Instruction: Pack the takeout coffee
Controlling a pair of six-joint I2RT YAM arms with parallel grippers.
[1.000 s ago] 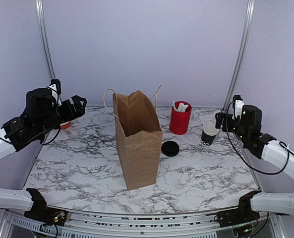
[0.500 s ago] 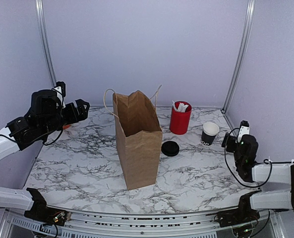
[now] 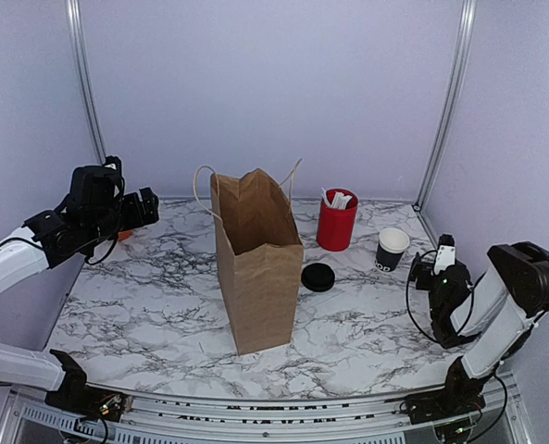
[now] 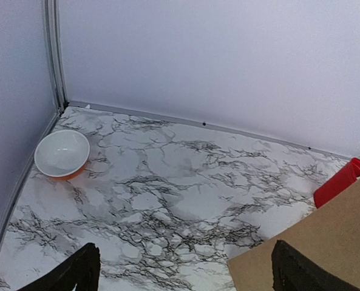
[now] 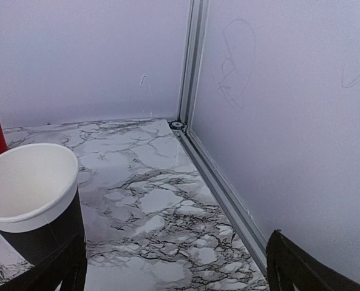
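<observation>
Marble table (image 3: pixel 144 305), top: coffee cup (image 3: pixel 392 248) upright, right of lid (image 3: pixel 318 277) and bag (image 3: pixel 258 268); right gripper (image 3: pixel 425 271) near it, apart | left wrist: left gripper (image 4: pixel 186 276) spread wide, empty, bowl (image 4: pixel 62 154) ahead | right wrist: jaws wide, empty, coffee cup just left

Site: robotics lab test cell.
Evidence: plain lilac panel walls (image 3: pixel 255 83) on three sides; bare metal frame posts (image 3: pixel 448 102) at the corners; marble-print table (image 3: pixel 144 314); left arm (image 3: pixel 1 268) and right arm (image 3: pixel 510 277), cabled, mounted at its near edge.
On it: paper bag (image 3: pixel 255 268), red cup (image 3: pixel 336 227), black paper cup (image 3: pixel 391 252).
</observation>
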